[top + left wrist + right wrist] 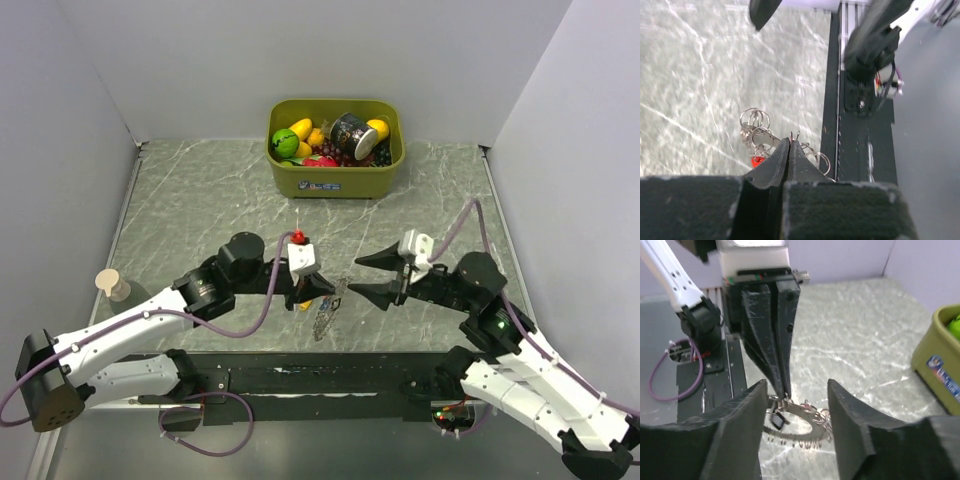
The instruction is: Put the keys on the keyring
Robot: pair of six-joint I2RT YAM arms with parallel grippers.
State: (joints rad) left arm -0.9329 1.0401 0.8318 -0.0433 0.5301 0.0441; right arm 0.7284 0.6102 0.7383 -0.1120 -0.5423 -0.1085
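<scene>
Grey keyring (800, 429) hangs above mid near edge of the counter (200, 200), keys (776, 419) bunched at its rim. Left claw (783, 392) is pinched tight on thin metal there. Right claw (797, 386) gapes alongside, empty. Threaded yet? Can't tell; it looks unfinished.

Keyring (327, 318) held above table (200, 200), near centre, just far of rail (300, 380), left gripper (322, 293) at its left rim, right gripper (366, 275) just right, bin (300, 180) far centre, fruit (285, 141) in it, peg (113, 285) at left wall
</scene>
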